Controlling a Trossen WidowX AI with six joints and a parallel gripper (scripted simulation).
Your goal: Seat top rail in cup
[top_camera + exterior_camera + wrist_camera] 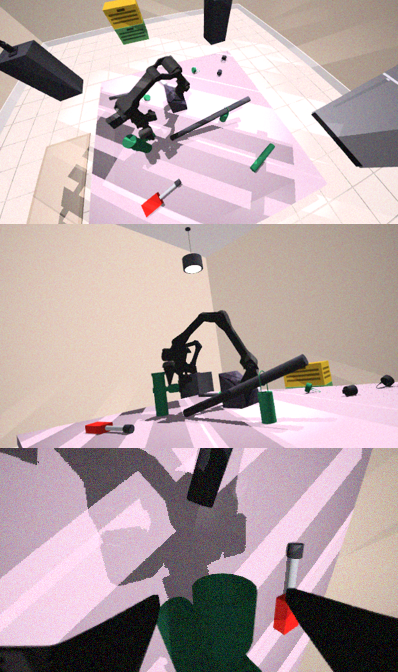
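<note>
The big green post (140, 145) (161, 404) stands upright. Its rail-end cup (173, 387) (225, 608) juts out from the band in the post's upper part, a little below the cap. The dark rail (205, 121) (236, 390) (207, 478) slopes through the wire loop of the green loop cap on the small post (224, 117) (267, 408). Its lower end is at mat level, outside and below the cup. My gripper (148, 126) (179, 377) (222, 597) is open and empty above and beside the post, its fingertips either side of the cup in the wrist view. Contact with the cup cannot be told.
A red block with a grey handle (152, 205) (99, 427) (286, 615) lies on the mat. A green rod (262, 157) lies at the right. A dark block (177, 104) stands behind the rail. Small caps (219, 72) (350, 390) lie at the back. A tan panel (59, 174) is left of the post.
</note>
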